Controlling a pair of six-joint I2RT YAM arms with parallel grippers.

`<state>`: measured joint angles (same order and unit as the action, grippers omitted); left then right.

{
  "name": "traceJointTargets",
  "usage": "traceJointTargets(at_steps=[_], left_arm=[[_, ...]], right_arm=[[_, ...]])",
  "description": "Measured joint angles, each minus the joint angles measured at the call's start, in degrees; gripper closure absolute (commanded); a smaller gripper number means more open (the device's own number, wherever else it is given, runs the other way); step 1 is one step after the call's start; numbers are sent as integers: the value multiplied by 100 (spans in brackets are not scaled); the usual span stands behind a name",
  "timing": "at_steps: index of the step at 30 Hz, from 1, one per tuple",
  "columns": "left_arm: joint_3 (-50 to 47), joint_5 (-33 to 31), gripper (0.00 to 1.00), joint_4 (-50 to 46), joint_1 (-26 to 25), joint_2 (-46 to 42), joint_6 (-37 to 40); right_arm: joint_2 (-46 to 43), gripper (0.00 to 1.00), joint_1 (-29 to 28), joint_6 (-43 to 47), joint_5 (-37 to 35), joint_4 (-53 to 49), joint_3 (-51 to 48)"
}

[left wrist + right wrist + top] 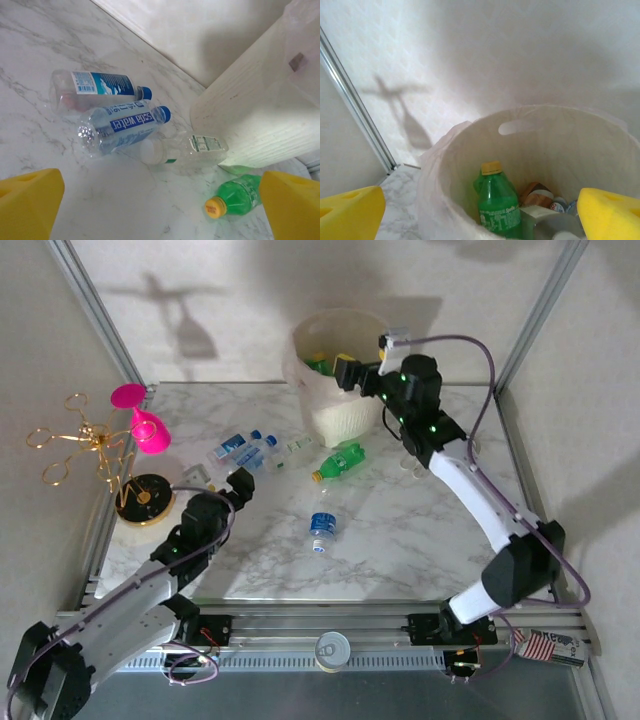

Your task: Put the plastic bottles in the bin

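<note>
Right gripper (347,371) hangs over the near rim of the bin (322,324), arm stretched across the right half of the table. Jaws wide apart, nothing between the yellow pads (351,214). The wrist view looks at a slant into the bag-lined bucket, so the pose suits a drop: anything let go here lands inside.

In the bin: an upright green bottle with yellow cap (496,204). More bottles are crowded at its right, partly hidden and hard to tell apart.

Left gripper (240,485) sits well above the left-centre of the marble table (420,540), pointed at a cluster of bottles. Jaws fully apart, empty, not touching anything. Likely lining up on the nearest one.

Cluster, left wrist view:
- two clear blue-labelled bottles (120,127) lie side by side, touching
- a clear white-capped bottle (186,148) lies just beyond, against the second one
- a green bottle (235,199) lies near the foot of the bin, cap toward the camera

One more blue-labelled bottle (321,528) lies alone mid-table, well apart from the rest.

Judged about midway: five bottles are on the table, several are binned.

In the way: the touching bottles are the trouble, since closing on one may shove or roll its neighbour. The pink goblet (146,421), gold wire stand (78,440) and black-and-gold disc (143,500) crowd the far-left edge beside the left arm. None is task material, so sweep wide of them. A can rests on the near rail between the bases.
</note>
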<state>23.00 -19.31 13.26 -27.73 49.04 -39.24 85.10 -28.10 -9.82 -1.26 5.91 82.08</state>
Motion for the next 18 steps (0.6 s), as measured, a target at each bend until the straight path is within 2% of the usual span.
traceJointTargets(at_steps=[8, 12, 18], left_arm=[[1266, 1040, 0, -48, 621, 1676, 590], [1856, 1290, 0, -164, 826, 2363, 951], [2441, 1626, 0, -354, 1462, 3182, 1285]], right_arm=[[-957, 1, 0, -304, 24, 468, -2044], [-1172, 1, 0, -566, 138, 520, -2793], [-1379, 1, 0, -909, 247, 542, -3556]])
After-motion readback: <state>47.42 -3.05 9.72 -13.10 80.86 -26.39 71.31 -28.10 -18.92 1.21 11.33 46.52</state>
